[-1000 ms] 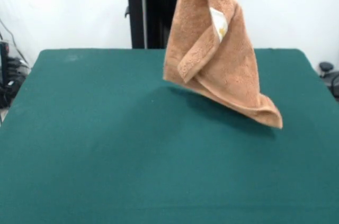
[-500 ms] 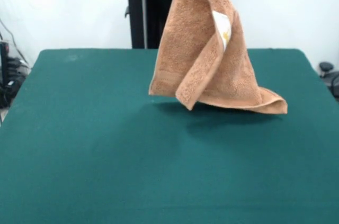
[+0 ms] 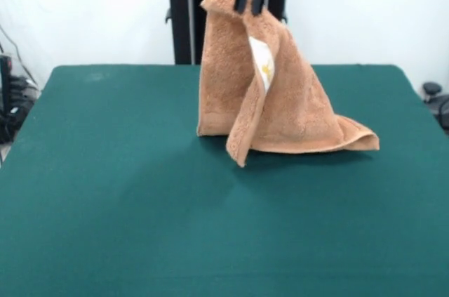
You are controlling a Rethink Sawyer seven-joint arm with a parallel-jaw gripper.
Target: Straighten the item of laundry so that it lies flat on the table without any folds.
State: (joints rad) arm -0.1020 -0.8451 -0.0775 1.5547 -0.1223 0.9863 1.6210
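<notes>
The orange-tan towel [image 3: 273,104] is seen hanging in the upper middle of the frame, pinched at its top edge by the black end effector [image 3: 249,3], whose fingers are closed on the cloth. The fabric is draped downward in a cone-like shape, with a vertical fold running down its front and ending in a pointed corner at the frame's centre. A white care tag [image 3: 262,62] is shown on the upper part, just right of the fold. The lower right portion of the towel is spread out and rests on the dark green worktop [image 3: 105,192], where a rolled hem is visible toward the right of the frame.
</notes>
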